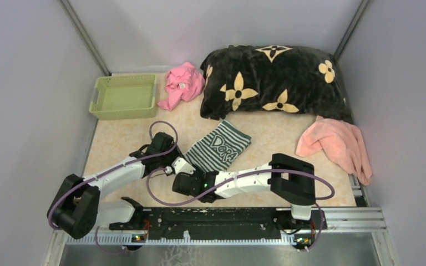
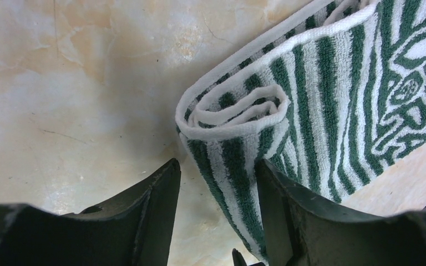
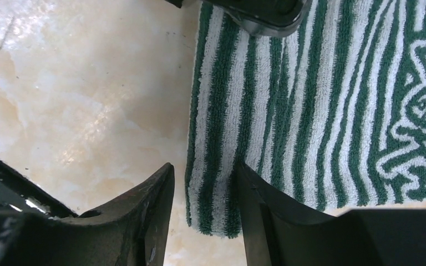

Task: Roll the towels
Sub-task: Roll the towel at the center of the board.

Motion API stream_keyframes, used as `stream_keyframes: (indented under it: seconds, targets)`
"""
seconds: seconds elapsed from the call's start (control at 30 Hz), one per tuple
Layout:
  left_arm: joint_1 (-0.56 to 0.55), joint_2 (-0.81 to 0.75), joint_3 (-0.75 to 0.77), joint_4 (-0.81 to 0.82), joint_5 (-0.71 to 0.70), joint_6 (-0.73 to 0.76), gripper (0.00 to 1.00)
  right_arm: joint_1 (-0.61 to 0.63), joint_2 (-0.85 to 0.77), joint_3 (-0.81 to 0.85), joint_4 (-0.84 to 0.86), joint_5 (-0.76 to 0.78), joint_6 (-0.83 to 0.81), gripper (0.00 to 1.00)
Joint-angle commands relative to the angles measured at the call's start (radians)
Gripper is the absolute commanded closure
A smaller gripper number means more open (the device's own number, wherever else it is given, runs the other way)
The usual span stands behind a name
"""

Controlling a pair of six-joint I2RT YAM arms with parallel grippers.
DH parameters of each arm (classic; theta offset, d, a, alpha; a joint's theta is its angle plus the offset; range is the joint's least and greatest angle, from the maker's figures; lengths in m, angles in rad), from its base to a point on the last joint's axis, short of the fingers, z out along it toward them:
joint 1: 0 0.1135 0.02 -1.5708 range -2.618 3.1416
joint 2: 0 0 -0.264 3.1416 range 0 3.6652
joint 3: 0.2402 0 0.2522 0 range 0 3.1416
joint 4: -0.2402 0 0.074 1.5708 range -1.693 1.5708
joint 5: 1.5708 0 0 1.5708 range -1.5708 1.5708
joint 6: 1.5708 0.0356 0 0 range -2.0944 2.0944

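Lettering "DORA" on striped towel [image 1: 219, 146]; left hand [image 2: 217, 173], right hand [image 3: 203, 174] half-wide astride its edge.

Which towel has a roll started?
The green striped towel, its near end curled into a loose roll; the salmon-pink towel lies crumpled at far right.

Pale marbled counter [image 1: 127, 138] with cloths and a basket

At the back lie a light green basket [image 1: 123, 114], a crumpled bright pink cloth [image 1: 183, 84] just beside it, and a black pillow [image 1: 274, 83] with tan flowers; nearer, a green-and-white striped towel [image 1: 219, 145] lies mid-counter, its near end curled over, and a salmon-pink towel [image 1: 338, 145] sits bunched at the right edge
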Motion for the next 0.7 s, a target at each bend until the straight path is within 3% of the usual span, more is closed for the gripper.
stream_keyframes:
  seconds: [0.0, 0.37, 0.57, 0.67]
  targets:
    - [0.001, 0.020, -0.024, -0.040, -0.036, 0.018, 0.40, 0.007, 0.009, -0.024, -0.031, 0.051, 0.035, 0.54]
    - [0.002, 0.015, -0.016, -0.042, -0.051, 0.013, 0.37, 0.007, 0.083, -0.092, -0.071, 0.030, 0.090, 0.58]
    - [0.021, 0.045, 0.008, -0.049, -0.046, 0.010, 0.34, 0.007, 0.064, -0.107, -0.024, -0.039, 0.053, 0.80]
    - [0.036, 0.024, 0.006, -0.055, -0.048, 0.000, 0.30, -0.001, 0.022, -0.132, 0.040, -0.160, 0.028, 0.91]
